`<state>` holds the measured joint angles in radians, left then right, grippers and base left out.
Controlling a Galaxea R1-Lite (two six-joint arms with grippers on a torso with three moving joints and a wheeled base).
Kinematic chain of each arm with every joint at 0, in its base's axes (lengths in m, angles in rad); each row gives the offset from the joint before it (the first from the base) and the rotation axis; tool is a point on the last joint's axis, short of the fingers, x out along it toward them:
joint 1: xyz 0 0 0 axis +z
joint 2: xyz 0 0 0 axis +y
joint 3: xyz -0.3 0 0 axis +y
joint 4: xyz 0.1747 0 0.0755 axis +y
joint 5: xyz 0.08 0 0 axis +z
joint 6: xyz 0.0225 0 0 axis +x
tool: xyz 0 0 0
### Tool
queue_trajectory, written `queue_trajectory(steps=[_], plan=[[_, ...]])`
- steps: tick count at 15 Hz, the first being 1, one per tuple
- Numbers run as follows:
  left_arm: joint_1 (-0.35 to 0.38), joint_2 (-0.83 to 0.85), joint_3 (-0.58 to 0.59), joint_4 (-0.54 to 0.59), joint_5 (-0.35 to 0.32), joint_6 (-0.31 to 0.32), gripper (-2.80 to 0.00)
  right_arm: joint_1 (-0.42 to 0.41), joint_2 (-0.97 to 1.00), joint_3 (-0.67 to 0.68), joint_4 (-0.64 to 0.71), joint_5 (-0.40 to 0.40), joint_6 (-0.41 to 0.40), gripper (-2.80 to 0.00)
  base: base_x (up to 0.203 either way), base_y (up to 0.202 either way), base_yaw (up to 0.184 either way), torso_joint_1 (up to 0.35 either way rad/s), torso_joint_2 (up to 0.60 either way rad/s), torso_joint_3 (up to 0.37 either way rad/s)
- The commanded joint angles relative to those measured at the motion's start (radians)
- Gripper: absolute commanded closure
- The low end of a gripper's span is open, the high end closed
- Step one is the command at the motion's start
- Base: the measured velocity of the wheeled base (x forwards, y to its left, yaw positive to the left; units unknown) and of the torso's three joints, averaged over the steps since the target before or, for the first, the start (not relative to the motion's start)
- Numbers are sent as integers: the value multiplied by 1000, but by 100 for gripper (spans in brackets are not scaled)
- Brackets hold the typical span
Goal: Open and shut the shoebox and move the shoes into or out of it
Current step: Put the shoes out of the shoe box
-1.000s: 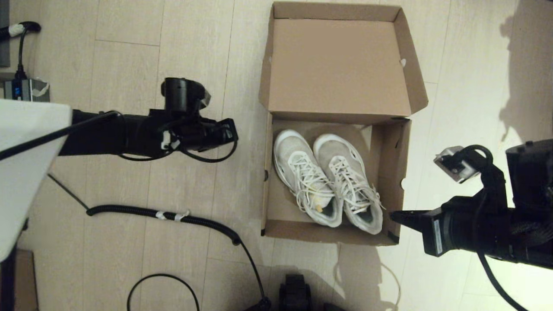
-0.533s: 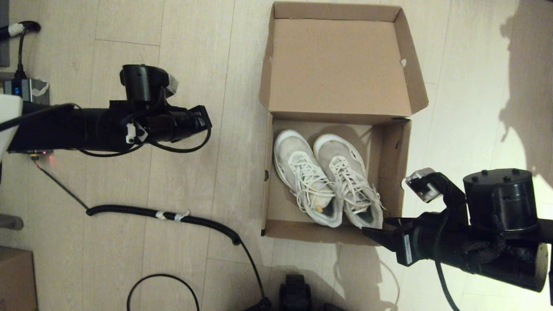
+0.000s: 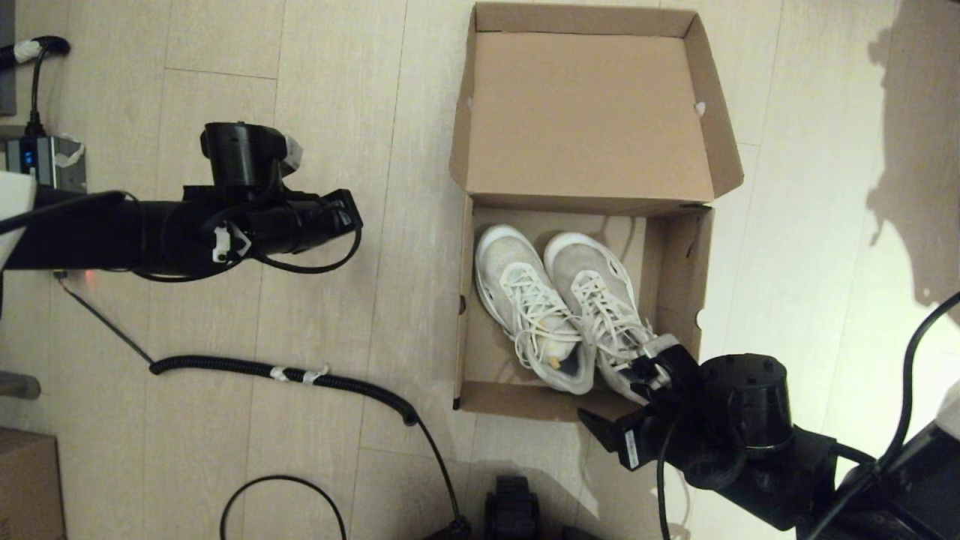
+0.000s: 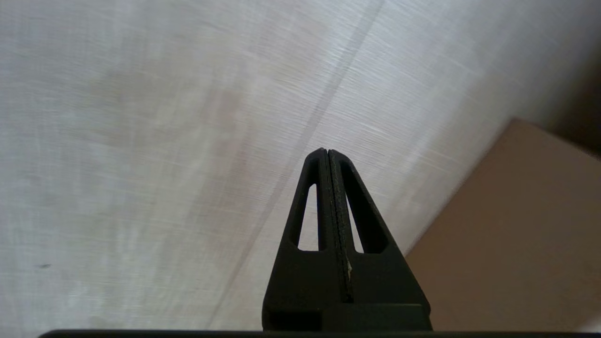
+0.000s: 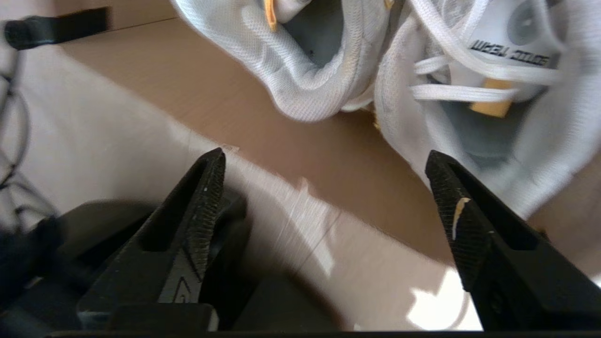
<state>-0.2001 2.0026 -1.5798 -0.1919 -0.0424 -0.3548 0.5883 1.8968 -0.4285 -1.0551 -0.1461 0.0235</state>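
Nearest to us, our right gripper (image 5: 324, 164) hangs over the near right corner of the shoebox (image 3: 480, 390), its jaws spread wide and holding nothing; one finger (image 5: 462, 216) is close to the heel of the right-hand shoe, though we cannot tell whether it touches. The shoes (image 3: 570, 311) lie side by side inside the box, toes pointing away from us, heels towards the near wall. Beyond them the lid (image 3: 589, 112) lies flung back, open and flat on the floor (image 3: 337, 75). Off to the left, well apart from the box, our left gripper (image 4: 327, 155) hovers over the floor with its jaws pressed together, empty.
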Motion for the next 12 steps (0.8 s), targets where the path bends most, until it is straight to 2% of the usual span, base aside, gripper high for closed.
queue_trajectory(steps=[1, 5, 8, 9, 12], plan=[[-1, -4, 1, -1, -1, -4, 0, 4, 128, -3, -81, -13, -3, -280, 0, 0, 0, 0, 0, 0], [3, -19, 21, -1, 1, -4, 0, 4, 329, -71, -323, -154, -66, -280, 0, 0, 0, 0, 0, 0], [9, -36, 44, -3, 1, -4, 0, 2, 402, -127, -402, -208, -82, -280, 0, 0, 0, 0, 0, 0], [11, -39, 47, -3, 1, -6, 0, 2, 408, -143, -409, -225, -82, 0, 0, 0, 0, 0, 0, 0], [16, -44, 47, -3, -1, -6, 0, 4, 404, -147, -411, -244, -83, 0, 0, 0, 0, 0, 0, 0]])
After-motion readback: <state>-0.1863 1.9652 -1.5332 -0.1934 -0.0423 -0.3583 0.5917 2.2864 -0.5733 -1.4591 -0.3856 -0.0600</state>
